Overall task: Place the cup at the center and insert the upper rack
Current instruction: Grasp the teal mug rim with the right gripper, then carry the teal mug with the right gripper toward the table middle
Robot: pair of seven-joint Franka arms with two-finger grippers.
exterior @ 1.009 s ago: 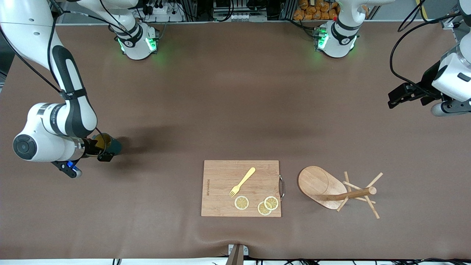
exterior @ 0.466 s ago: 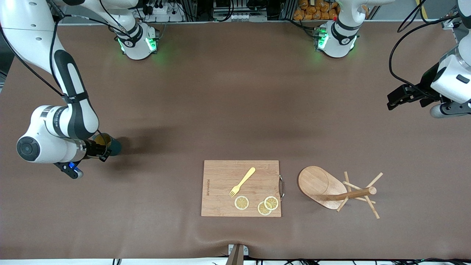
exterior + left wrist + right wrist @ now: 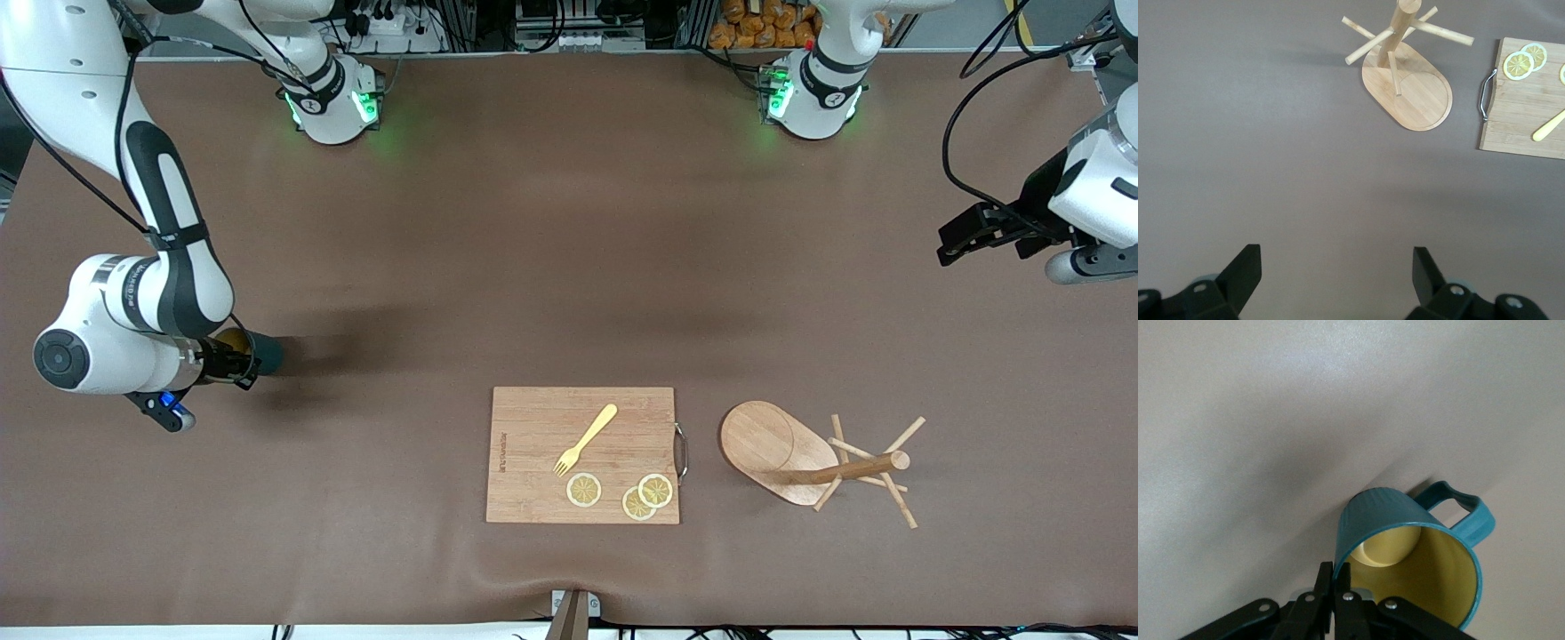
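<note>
The dark teal cup (image 3: 258,353) with a mustard-yellow inside is at the right arm's end of the table, partly hidden by the right wrist. My right gripper (image 3: 238,363) is shut on the cup's rim (image 3: 1338,570), one finger inside and one outside; the cup (image 3: 1405,547) is tilted, its handle away from the fingers. The wooden upper rack (image 3: 813,460) stands upright beside the cutting board; its oval base and pegs also show in the left wrist view (image 3: 1405,80). My left gripper (image 3: 1337,270) is open and empty, up over the left arm's end of the table (image 3: 965,233).
A rectangular wooden cutting board (image 3: 533,480) with a metal handle lies near the front edge of the table, bearing a yellow fork (image 3: 585,439) and three lemon slices (image 3: 638,496). Both arm bases stand along the table's back edge.
The right gripper and the cup have shifted slightly and the cup has tilted more under the wrist. The left gripper has shifted only a little.
</note>
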